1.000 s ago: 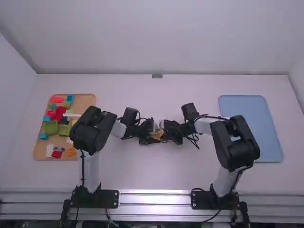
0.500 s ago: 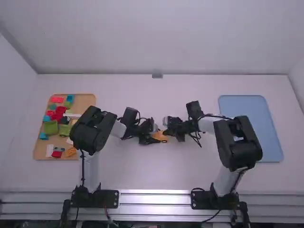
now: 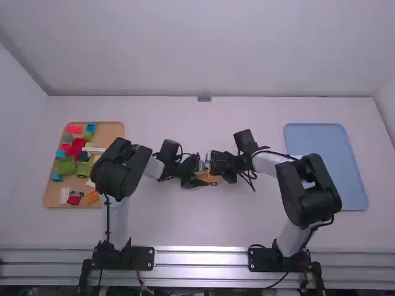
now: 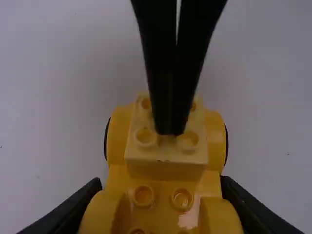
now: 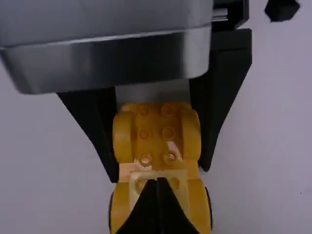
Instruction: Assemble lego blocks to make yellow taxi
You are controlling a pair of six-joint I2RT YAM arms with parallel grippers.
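Chassis (image 5: 156,132), yellow, lay between the arms, clamped along both sides by the left gripper (image 3: 206,177). The right gripper (image 3: 213,172) was closed, fingertips together at the pale yellow block (image 4: 165,168) on top.

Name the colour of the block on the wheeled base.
The block is pale yellow, lighter than the wheeled base; best seen in the left wrist view.

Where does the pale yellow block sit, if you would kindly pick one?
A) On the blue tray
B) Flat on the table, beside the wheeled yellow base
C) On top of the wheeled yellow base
C: the pale yellow block rests on the wheeled yellow base, between two of its rounded fenders.
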